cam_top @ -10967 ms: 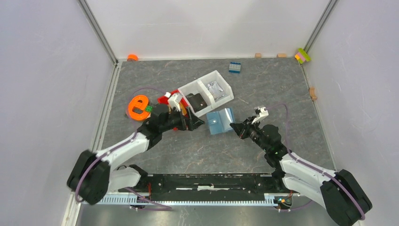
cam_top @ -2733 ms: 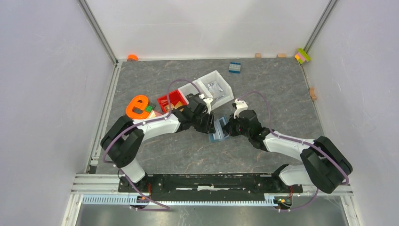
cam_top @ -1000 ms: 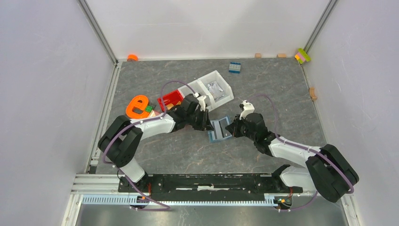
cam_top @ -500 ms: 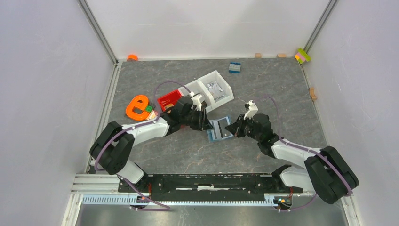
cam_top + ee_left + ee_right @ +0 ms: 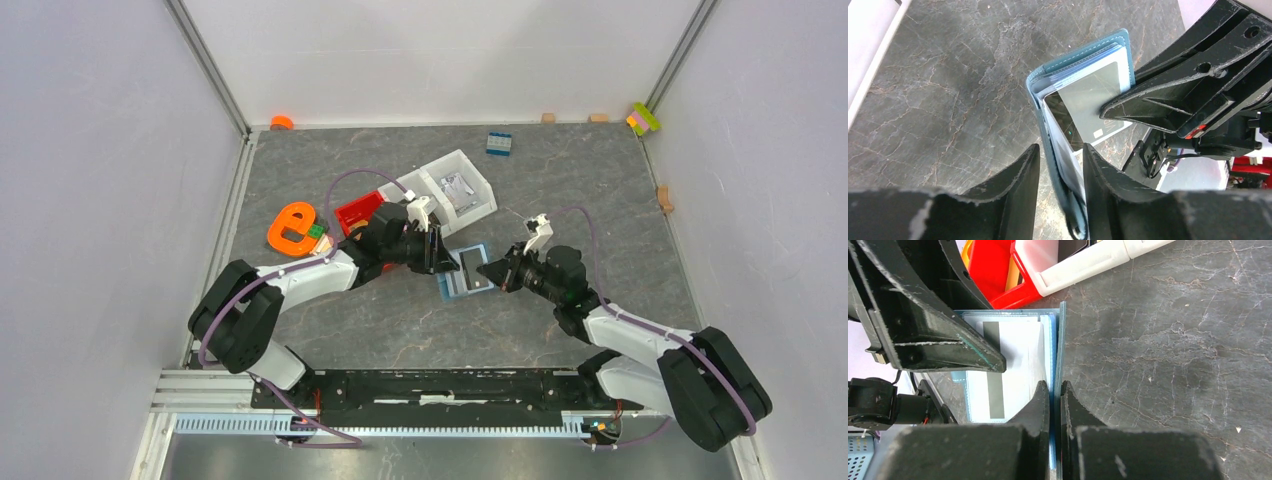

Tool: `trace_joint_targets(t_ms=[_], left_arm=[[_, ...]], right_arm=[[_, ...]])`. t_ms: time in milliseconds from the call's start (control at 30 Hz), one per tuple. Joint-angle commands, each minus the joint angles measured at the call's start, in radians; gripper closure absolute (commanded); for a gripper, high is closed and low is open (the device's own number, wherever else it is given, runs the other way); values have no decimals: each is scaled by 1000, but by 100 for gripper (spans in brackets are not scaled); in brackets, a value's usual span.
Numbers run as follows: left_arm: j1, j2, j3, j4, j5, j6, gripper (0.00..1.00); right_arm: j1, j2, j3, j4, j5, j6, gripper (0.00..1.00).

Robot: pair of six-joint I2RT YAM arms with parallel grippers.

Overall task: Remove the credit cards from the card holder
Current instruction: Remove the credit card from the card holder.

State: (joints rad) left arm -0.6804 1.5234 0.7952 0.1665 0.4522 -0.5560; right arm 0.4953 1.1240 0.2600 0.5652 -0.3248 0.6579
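While the right end effector (image 5: 1054,386) clamps the card holder (image 5: 1061,330) steady, the left end effector (image 5: 1060,149) sits, fingers apart, around its edge.

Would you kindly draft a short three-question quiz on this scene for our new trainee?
1. True or false: the right gripper is shut on the cover of the holder.
2. The visible card is: A in the holder, B lying loose, C held aloft.
3. Fill in: the left gripper has its jaws ___ astride the holder's edge.
Key: 1 true; 2 A; 3 open.
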Motion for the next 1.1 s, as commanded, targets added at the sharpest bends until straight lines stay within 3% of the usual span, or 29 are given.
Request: trace_joint_targets(t_ms=[0, 200, 333, 400, 433, 633, 933, 1067], left_arm=[[4, 2, -2, 51, 39, -29, 63], [4, -38, -31, 103, 60, -36, 87], [4, -76, -55, 132, 50, -36, 92], [3, -84, -59, 137, 51, -38, 92], [4, -85, -60, 136, 49, -39, 92], [8, -72, -47, 84, 3, -35, 92], [21, -61, -43, 75, 6, -48, 93], [27, -78, -47, 41, -54, -46, 93]], right_arm=[[-3, -31, -6, 64, -2, 10, 100], [-8, -50, -2, 4, 60, -5, 99], [-9, -43, 48, -132, 164, -58, 79], [-8, -47, 62, -175, 200, -78, 63], [-8, -52, 65, -183, 214, -85, 62], [-8, -112, 63, -202, 251, -132, 61], [14, -115, 29, -22, 42, -172, 56], [23, -113, 28, -6, 30, -176, 57]])
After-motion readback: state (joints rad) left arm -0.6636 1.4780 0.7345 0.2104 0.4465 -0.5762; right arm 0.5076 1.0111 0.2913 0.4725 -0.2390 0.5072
